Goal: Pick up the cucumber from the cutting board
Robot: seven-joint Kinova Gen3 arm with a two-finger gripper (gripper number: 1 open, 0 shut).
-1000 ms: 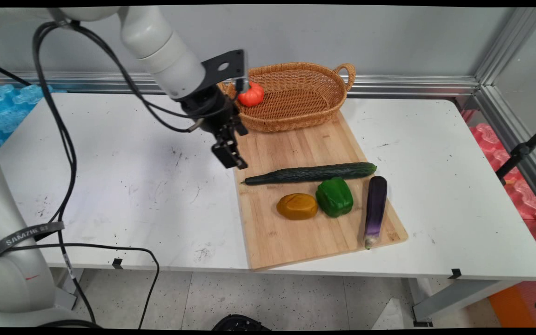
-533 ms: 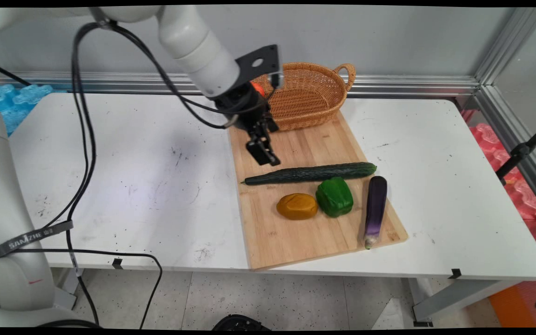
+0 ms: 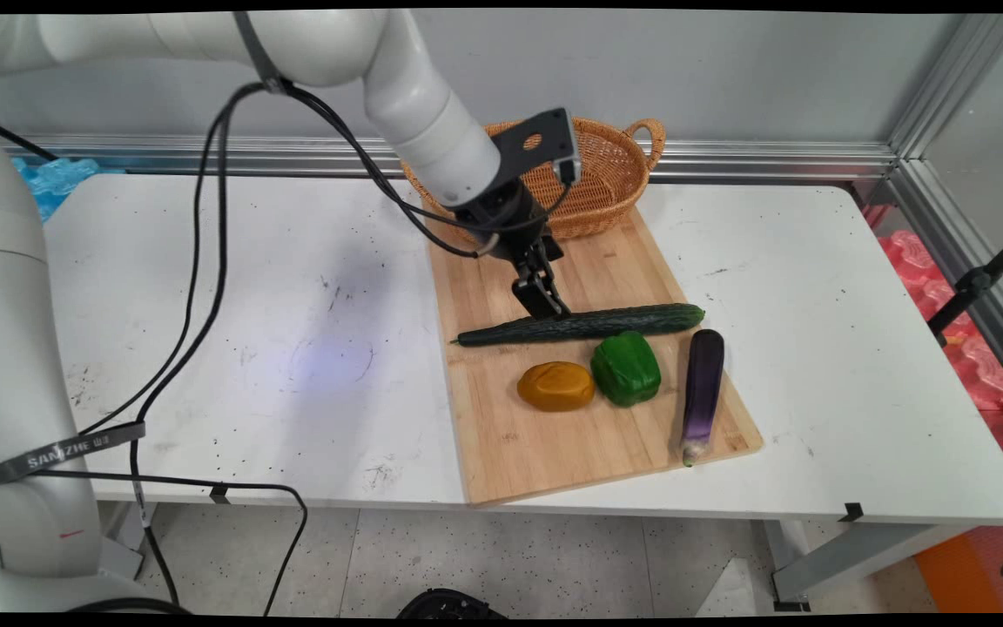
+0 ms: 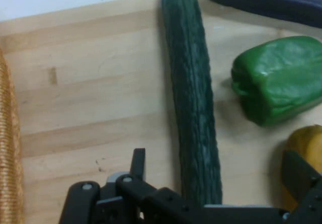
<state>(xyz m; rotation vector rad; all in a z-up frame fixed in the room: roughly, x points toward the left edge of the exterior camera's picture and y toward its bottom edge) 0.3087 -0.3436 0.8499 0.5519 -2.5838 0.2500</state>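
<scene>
My black gripper [image 3: 545,303] hangs just above the left half of a long dark green cucumber [image 3: 584,323] on a wooden cutting board [image 3: 554,444]. In the hand view the gripper [image 4: 215,159] is open, with the cucumber [image 4: 191,98] running between its spread fingers [image 4: 138,161]. A green bell pepper [image 3: 626,368] lies beside the cucumber, and the pepper [image 4: 279,78] shows at the right of the hand view. An orange-brown rounded vegetable [image 3: 556,386] sits left of the pepper.
A purple eggplant [image 3: 703,392] lies along the board's right edge. A wicker basket [image 3: 610,165] stands at the board's far end, partly behind the arm. Black cables hang from the arm over the table's left half [image 3: 249,331].
The arm has swung right and down, from the board's left edge by the basket to just over the cucumber. It now hides the orange-red thing in the basket.
</scene>
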